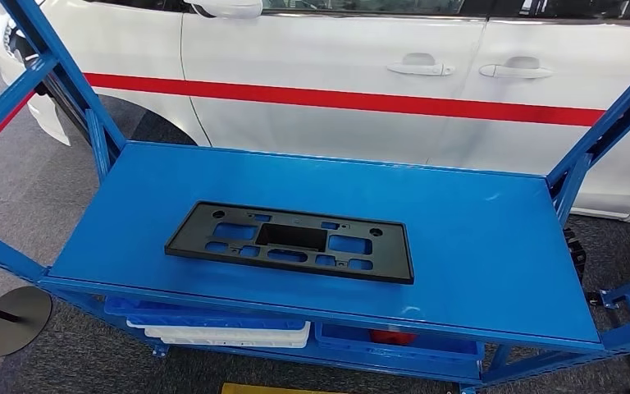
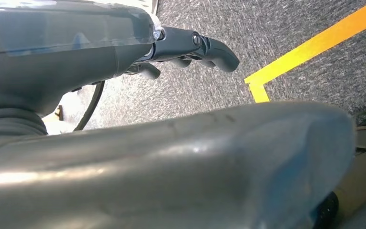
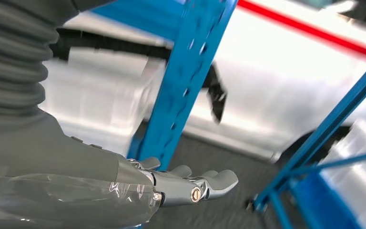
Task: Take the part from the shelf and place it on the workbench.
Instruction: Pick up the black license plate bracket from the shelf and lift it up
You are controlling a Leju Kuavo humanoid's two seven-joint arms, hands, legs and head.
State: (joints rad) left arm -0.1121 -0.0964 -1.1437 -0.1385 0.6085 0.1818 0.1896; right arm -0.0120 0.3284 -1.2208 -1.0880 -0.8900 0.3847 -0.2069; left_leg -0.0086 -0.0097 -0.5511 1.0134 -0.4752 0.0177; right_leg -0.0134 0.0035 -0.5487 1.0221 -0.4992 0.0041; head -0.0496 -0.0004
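Note:
A flat black plastic part (image 1: 291, 240) with several cut-outs lies on the blue top surface (image 1: 476, 246) of a metal rack, left of its middle and close to the front edge. In the left wrist view my left hand (image 2: 190, 47) hangs over grey carpet with its fingers stretched out and nothing in them. In the right wrist view my right hand (image 3: 190, 183) has its fingers extended and holds nothing. It is beside a blue perforated upright (image 3: 186, 81) of the rack.
A white car (image 1: 336, 66) with a red stripe stands right behind the rack. Blue slanted posts (image 1: 599, 139) flank the surface. Below it sit a white tray (image 1: 230, 335) and a blue bin (image 1: 402, 341). A round black base (image 1: 12, 320) and yellow tape (image 2: 314, 45) are on the floor.

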